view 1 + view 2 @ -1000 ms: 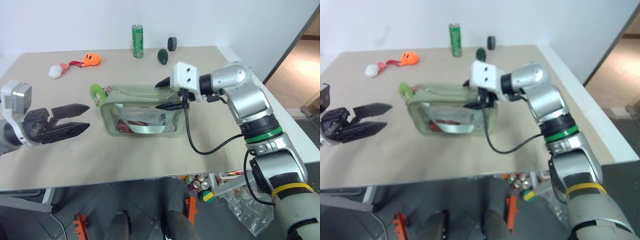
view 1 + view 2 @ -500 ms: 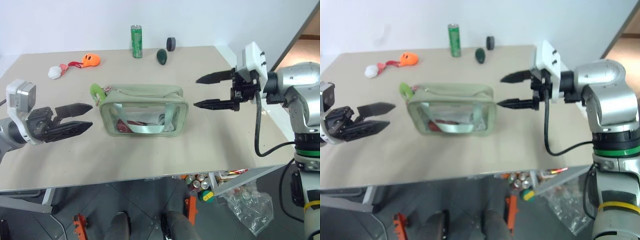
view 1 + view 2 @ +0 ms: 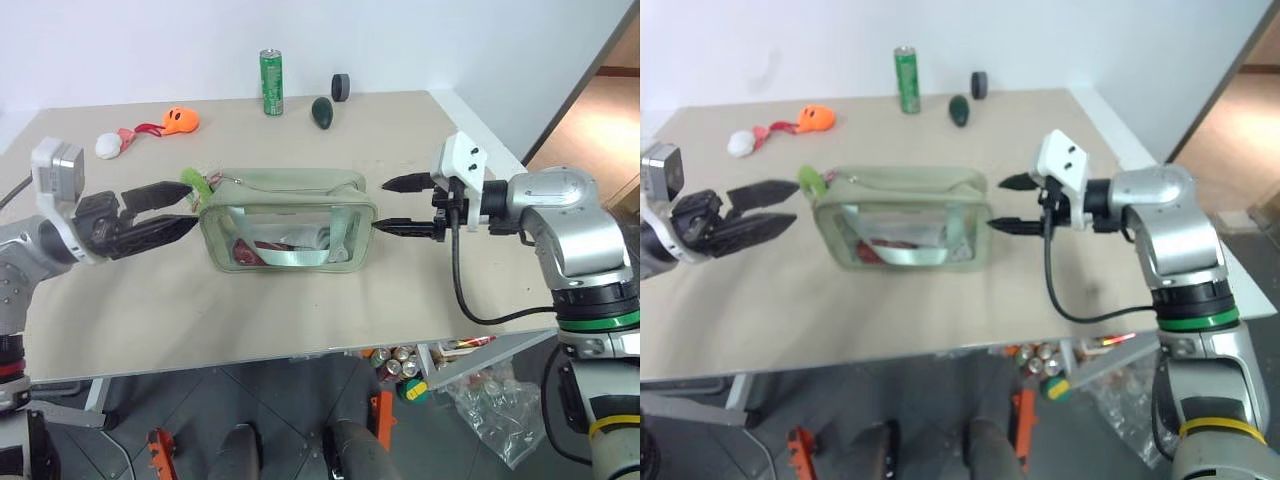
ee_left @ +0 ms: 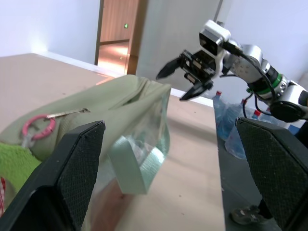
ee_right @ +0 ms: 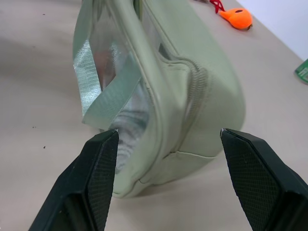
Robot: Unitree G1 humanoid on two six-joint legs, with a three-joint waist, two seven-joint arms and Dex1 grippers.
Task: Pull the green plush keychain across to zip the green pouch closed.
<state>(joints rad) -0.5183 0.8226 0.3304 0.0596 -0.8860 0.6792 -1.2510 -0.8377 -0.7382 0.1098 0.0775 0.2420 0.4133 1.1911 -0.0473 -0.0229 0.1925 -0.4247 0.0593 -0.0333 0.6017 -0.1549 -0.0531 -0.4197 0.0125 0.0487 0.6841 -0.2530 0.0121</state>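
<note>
Green pouch sits mid-table, upright, window facing near. Right gripper spreads wide just off its right end, likely to brace it. Left gripper spreads wide at the left end, where the green plush keychain waits, ungrasped.

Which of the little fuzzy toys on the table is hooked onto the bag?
The lime-green plush keychain, tied by a pink loop to the green pouch. The orange plush and white plush lie loose farther back.
</note>
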